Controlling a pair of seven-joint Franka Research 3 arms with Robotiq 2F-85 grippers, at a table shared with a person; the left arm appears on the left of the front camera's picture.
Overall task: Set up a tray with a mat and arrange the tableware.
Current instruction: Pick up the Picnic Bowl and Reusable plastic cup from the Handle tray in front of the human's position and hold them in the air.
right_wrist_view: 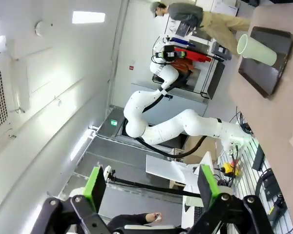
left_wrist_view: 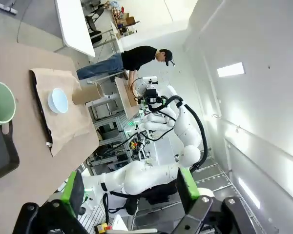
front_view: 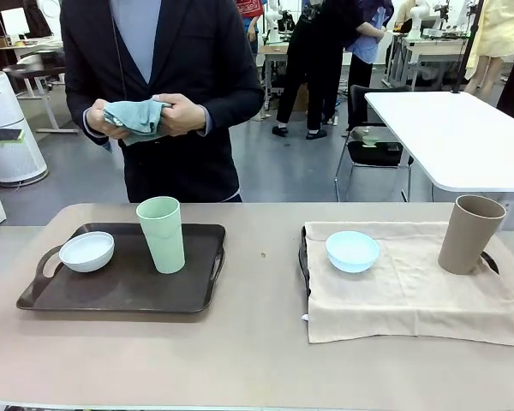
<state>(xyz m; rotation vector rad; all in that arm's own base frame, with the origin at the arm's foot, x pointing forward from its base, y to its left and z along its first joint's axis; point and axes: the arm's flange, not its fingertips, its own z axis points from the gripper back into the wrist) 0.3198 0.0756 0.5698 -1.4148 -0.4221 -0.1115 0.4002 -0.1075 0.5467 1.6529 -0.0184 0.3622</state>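
Dark brown rectangular tray (front_view: 120, 295): plastic by the look, smooth, low sheen.
Beige cloth mat (front_view: 411, 295): woven fabric, matt, lightly creased.
White small round bowl (front_view: 86, 251): smooth, slightly glossy.
Light blue small round bowl (front_view: 352, 251): smooth, soft sheen.
Pale green tall handleless cup (front_view: 161, 235): smooth, matt, plastic-looking.
Tan-brown tall handleless cup (front_view: 470, 235): smooth, matt.
Grey-beige tabletop (front_view: 257, 368): even, matt, laminate-like.
Teal cloth (front_view: 137, 117): soft fabric, matt, crumpled.

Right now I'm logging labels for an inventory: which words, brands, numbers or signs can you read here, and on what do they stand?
No text can be read.
Green cup, brown cup: plain, no print.
White bowl, blue bowl: plain, no print.
Left tray, mat: no label.
Green wall sign: too small to read.
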